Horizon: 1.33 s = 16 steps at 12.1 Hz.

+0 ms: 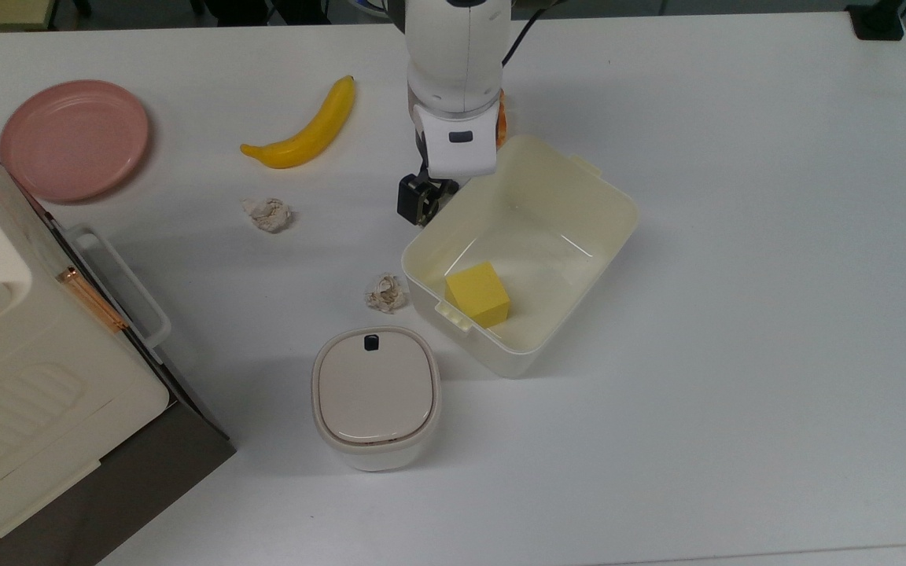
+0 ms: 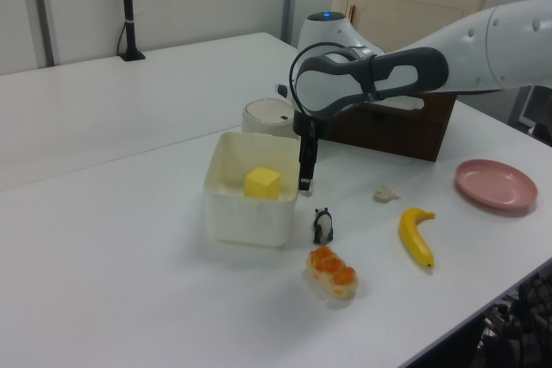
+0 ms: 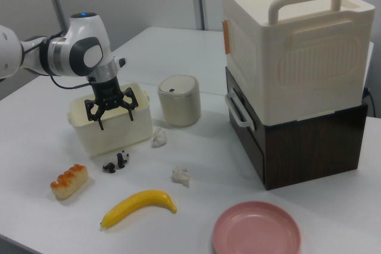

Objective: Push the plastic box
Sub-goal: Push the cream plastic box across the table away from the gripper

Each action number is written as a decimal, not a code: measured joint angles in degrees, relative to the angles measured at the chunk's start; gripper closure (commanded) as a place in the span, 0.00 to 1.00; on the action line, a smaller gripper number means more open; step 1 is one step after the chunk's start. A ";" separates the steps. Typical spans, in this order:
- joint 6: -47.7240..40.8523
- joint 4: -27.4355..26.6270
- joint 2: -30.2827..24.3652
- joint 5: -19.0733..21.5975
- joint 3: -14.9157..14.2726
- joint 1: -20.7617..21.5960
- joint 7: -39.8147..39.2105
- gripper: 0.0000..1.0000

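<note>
- The plastic box (image 1: 579,236), a lidless cream-white tub with rounded corners and rim tabs, was set mid-surface (image 1: 736,354), a yellow cube (image 1: 477,294) inside.
- The claw (image 3: 111,112) was spread apart, pressed against its long wall.

Cube (image 1: 477,293) inside plastic box (image 1: 579,259); tool (image 1: 421,203) against box wall, top view's left.
</note>
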 measured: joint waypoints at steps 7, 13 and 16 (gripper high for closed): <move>0.00 6.22 5.04 0.00 -0.18 1.10 3.81 0.00; 0.00 13.94 11.24 -0.04 -0.26 4.31 5.00 0.00; 0.00 15.33 11.94 -0.06 -0.31 4.62 5.06 0.00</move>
